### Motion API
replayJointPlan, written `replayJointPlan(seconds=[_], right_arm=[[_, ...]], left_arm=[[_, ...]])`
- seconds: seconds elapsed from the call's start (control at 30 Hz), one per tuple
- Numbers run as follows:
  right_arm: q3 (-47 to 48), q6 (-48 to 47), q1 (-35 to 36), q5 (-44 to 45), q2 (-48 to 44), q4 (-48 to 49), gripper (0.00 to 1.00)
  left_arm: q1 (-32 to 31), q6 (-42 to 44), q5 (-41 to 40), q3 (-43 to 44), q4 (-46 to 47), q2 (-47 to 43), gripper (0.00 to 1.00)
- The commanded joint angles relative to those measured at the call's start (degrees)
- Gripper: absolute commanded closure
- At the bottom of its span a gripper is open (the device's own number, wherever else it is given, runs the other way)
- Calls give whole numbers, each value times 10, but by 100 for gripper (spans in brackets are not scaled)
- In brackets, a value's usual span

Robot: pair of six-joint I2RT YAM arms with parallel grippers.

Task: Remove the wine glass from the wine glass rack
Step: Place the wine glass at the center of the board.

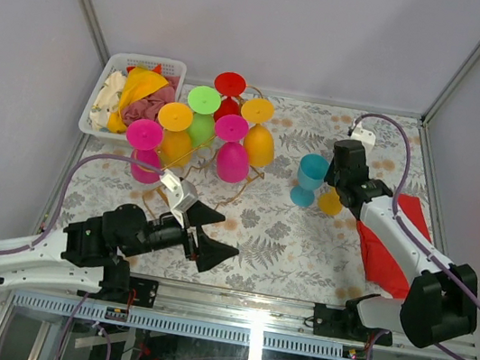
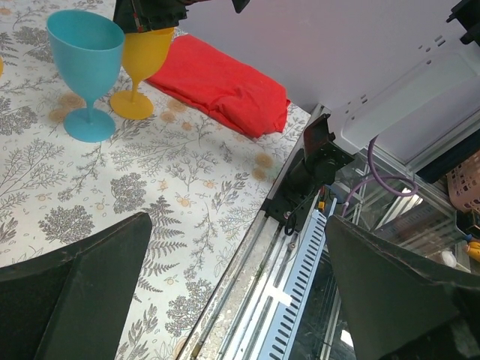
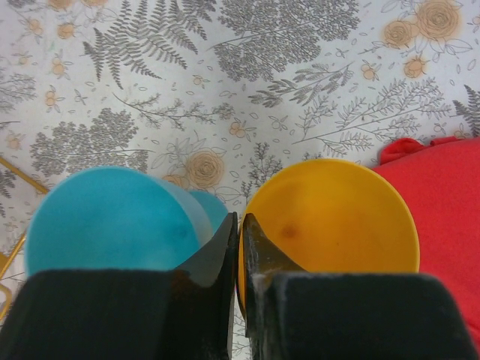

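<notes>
Right gripper [image 3: 240,229] clamped on yellow wine glass [image 3: 337,217]; left gripper [image 1: 230,234] spread wide, holding nothing
The left gripper hangs over the table [image 1: 285,242]. Ahead and to its right, the yellow glass stands upright on the table, off the rack [image 1: 204,162], pinched at the rim. A teal glass [image 3: 105,217] stands just left of the right gripper and a red cloth [image 3: 442,195] just right; the rack, farther left, carries inverted coloured glasses

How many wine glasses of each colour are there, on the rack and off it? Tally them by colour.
Red glass: 1
Green glass: 1
Magenta glasses: 2
Yellow-orange glasses: 3
Teal glass: 1
Total: 8
</notes>
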Motion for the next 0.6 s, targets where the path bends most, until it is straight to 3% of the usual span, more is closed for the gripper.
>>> replayJointPlan(seconds=[0.0,0.57], right_arm=[[2,-3,-4,-16,-21,47,93],[29,-25,-4,-15,2,17,87]], left_arm=[[1,1,-14,16,12,5,0],[1,-6,-23,8,9,-7,0]])
